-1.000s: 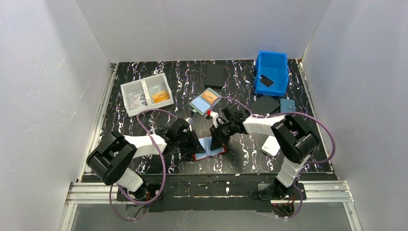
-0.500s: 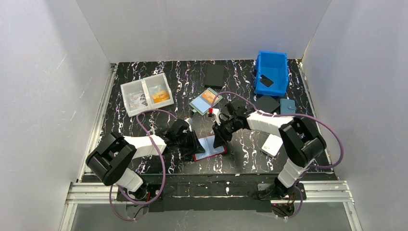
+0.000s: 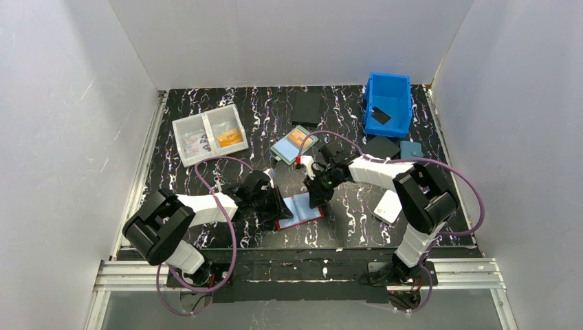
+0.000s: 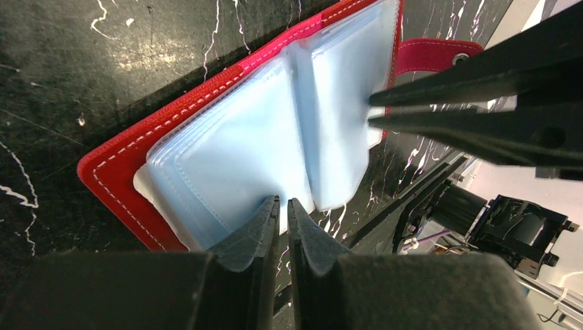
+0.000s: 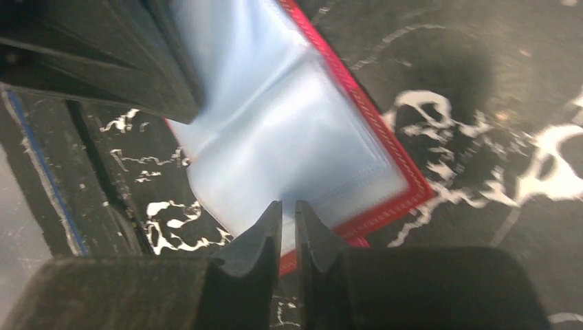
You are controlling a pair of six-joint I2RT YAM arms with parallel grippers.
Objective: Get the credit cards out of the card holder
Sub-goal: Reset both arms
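Two grippers meet at the card holder point(image 3: 300, 210), which lies spread open, blue side up, near the table's point(image 3: 206, 117) front edge, btwn the arms. Its long axis runs L–R, slightly skewed.

Left gripper point(image 4: 283, 205), jaws pressed nearly together, pinches the sleeve stack's edge by the fold. Right gripper point(image 5: 288, 210), jaws just as narrow, moves empty over the outer sleeve by the snap tab point(image 4: 436, 51).

Credit cards: can't tell them from the cloudy sleeves. Whether left has card or only plastic is unclear. Right wrist view is blurry.
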